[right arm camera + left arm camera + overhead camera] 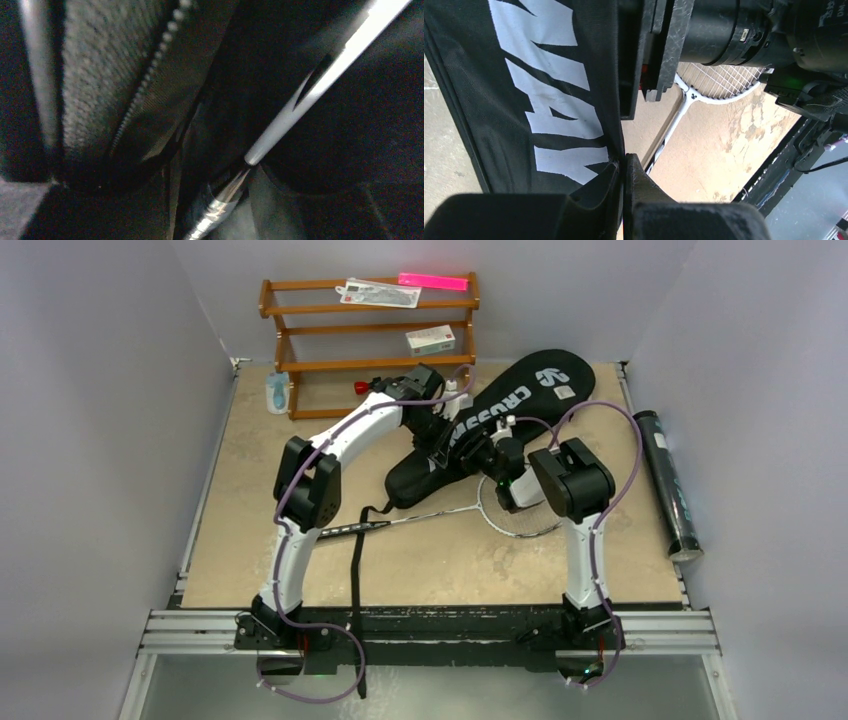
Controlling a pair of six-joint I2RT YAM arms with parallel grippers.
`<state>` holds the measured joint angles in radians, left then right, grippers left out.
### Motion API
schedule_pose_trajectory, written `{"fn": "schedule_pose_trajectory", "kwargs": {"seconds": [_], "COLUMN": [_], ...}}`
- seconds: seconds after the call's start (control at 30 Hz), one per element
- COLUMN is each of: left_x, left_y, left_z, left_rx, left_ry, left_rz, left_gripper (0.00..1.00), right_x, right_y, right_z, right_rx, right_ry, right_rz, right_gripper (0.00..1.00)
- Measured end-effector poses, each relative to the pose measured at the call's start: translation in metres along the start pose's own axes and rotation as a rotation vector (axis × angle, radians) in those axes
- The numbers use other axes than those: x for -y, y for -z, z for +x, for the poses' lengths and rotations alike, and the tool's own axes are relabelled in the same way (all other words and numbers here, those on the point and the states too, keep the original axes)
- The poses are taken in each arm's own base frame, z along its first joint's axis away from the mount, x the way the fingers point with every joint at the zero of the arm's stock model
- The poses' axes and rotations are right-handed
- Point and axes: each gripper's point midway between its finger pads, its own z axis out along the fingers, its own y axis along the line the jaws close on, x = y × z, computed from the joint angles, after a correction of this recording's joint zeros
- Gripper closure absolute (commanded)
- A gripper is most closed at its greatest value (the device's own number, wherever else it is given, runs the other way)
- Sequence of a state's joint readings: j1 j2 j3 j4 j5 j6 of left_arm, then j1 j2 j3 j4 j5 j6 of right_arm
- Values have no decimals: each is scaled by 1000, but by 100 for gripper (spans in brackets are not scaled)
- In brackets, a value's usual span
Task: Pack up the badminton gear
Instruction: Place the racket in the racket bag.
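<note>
The long black CROSSWAY bag (520, 400) lies slantwise at the back middle of the table. My left gripper (443, 443) is shut on the bag's fabric edge (616, 125), pinched between the fingertips (625, 167). My right gripper (487, 453) reaches into the bag's dark inside. There its jaws (220, 200) stand apart around a silver racket shaft (310, 85), beside the zipper (150, 85). Another racket (520, 512) lies flat on the table in front of the bag, its handle (350, 528) pointing left. The dark tube (668, 485) lies along the right wall.
The brown wooden rack (370, 330) stands at the back, holding a small white box (430, 338) and a pink strip (433, 282). A bluish object (277, 392) lies by its left foot. The bag's black strap (357, 570) trails to the front rail (430, 630).
</note>
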<state>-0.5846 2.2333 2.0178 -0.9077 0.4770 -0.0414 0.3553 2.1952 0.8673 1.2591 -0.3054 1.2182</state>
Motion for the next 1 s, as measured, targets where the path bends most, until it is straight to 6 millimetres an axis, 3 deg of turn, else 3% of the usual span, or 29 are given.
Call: {"fn": "schedule_pose_trajectory", "kwargs": {"seconds": [0.17,0.4,0.7,0.8,0.93,1.0], "left_x": [-1,-15,-46,-48,-46,-45], "left_y": [1,5,16,16,16,16], "left_z": [7,13,14,14,13,12], "left_rx": [-26,-52,-47,-46,-44,-39], "left_ry": [9,16,45,44,43,41], "left_rz": [-20,-107,-195,-203,-196,-186], "left_gripper": [100,100,100,100,100,100], "right_x": [-2,-6,-14,-12,-7,-7], "right_y": [0,23,32,33,28,23], "right_z": [9,16,37,41,41,39], "right_rx": [-1,-8,-55,-70,-76,-57], "right_ry": [20,34,54,49,42,36], "right_rz": [16,85,169,197,273,311], "right_gripper": [36,23,22,28,63,66]}}
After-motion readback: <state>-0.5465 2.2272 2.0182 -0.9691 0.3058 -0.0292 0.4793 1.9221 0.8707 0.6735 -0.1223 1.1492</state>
